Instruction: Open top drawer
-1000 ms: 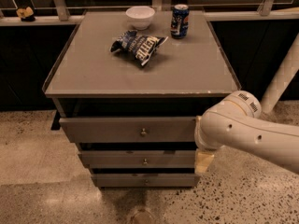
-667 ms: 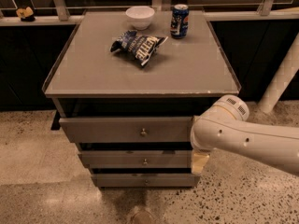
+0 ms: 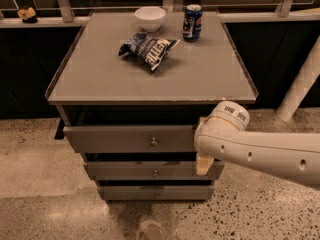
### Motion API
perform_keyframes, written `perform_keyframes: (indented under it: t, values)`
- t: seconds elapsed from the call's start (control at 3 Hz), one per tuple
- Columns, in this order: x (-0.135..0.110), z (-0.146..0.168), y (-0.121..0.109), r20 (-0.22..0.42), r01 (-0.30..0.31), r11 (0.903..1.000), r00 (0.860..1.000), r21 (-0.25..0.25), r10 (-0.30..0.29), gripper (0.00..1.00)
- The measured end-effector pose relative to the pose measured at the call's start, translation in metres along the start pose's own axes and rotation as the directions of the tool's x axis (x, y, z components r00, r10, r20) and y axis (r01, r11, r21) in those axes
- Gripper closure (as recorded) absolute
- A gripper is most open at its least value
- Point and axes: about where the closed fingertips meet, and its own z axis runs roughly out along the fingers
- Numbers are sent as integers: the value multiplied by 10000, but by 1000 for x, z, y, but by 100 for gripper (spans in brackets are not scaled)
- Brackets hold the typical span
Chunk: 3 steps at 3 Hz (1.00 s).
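Observation:
The top drawer [image 3: 115,139] is the widest grey front of the cabinet, with a small brass knob [image 3: 153,142] at its centre and a dark gap above it. Two narrower drawer fronts [image 3: 145,171] sit below it. My white arm [image 3: 260,151] reaches in from the right, and its rounded wrist covers the right end of the top drawer front. My gripper [image 3: 202,163] shows only as a pale yellow tip below the wrist, at the right end of the middle drawer front, to the right of and below the knob.
On the grey cabinet top [image 3: 100,79] lie a chip bag [image 3: 148,49], a white bowl [image 3: 150,18] and a blue can [image 3: 192,22]. A railing runs behind, with a white post [image 3: 300,89] at the right. The floor is speckled terrazzo [image 3: 40,184].
My arm has moved left, so the wrist now overlaps the right end of the top drawer front. The drawers have not moved.

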Motion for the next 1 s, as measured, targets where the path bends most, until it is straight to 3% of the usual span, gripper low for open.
perform_keyframes:
  t: [0.33,1.0]
  values:
    - [-11,-1,-22,-7,74,9992,10000,401,-74,0]
    - [-3,13,-17,-169,-40,9998,9998,174,43,0]
